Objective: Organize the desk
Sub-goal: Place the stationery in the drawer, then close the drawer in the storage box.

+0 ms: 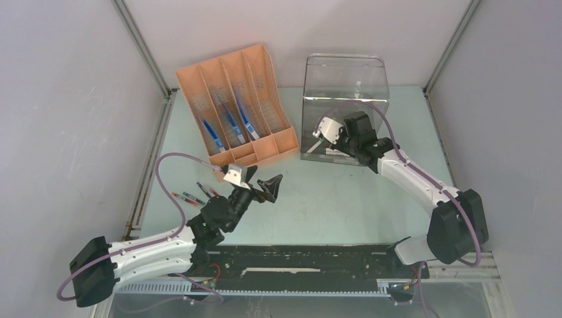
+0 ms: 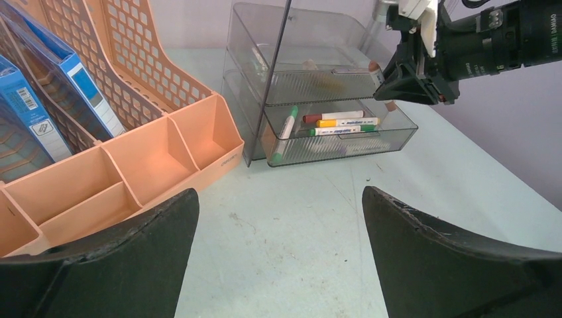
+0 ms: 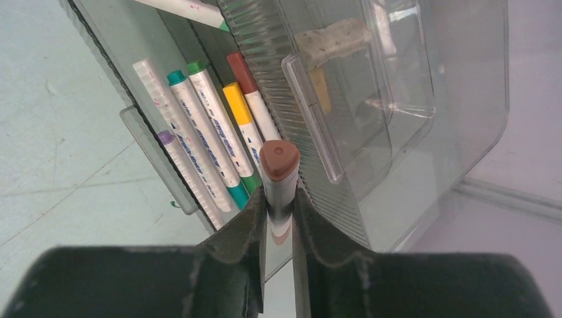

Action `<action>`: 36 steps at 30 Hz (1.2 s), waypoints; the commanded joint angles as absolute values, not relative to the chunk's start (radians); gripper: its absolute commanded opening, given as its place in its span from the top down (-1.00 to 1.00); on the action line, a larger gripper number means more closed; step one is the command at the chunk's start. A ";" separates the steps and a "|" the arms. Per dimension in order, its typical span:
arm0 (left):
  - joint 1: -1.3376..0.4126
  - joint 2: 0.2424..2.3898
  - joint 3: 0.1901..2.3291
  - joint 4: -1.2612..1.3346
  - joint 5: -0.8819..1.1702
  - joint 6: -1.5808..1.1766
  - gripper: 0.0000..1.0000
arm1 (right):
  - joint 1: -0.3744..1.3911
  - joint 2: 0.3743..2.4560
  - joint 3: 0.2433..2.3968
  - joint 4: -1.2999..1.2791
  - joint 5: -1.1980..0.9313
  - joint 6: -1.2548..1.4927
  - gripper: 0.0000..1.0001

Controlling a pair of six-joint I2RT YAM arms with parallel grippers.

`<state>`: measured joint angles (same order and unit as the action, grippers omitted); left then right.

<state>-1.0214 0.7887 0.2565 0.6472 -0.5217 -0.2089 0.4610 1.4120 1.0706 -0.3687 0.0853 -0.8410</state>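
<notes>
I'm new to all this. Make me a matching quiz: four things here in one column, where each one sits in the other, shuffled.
Things:
1. brown marker
2. blue folders
3. yellow marker
4. loose pens

Places:
A. in the orange rack
B. on the desk by the left arm
C. between the right fingers
D. in the clear drawer

Pairs: 1-C, 2-A, 3-D, 4-B.
</notes>
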 commanded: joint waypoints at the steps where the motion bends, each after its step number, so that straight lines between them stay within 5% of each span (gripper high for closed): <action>1: -1.012 0.778 0.253 0.672 -0.547 -0.206 -1.00 | 0.473 1.431 1.109 -0.319 0.124 -0.841 0.45; 11: -1.003 0.787 0.248 0.672 -0.537 -0.236 -1.00 | 0.485 1.393 1.109 -0.375 0.054 -0.750 -0.01; 29: -0.986 0.853 0.260 0.719 -0.490 -0.321 -1.00 | 0.414 1.190 1.114 -0.673 -0.735 -0.606 -0.04; 36: -0.983 0.894 0.276 0.729 -0.475 -0.340 -1.00 | 0.406 1.229 1.112 -0.753 -0.834 -0.738 -0.07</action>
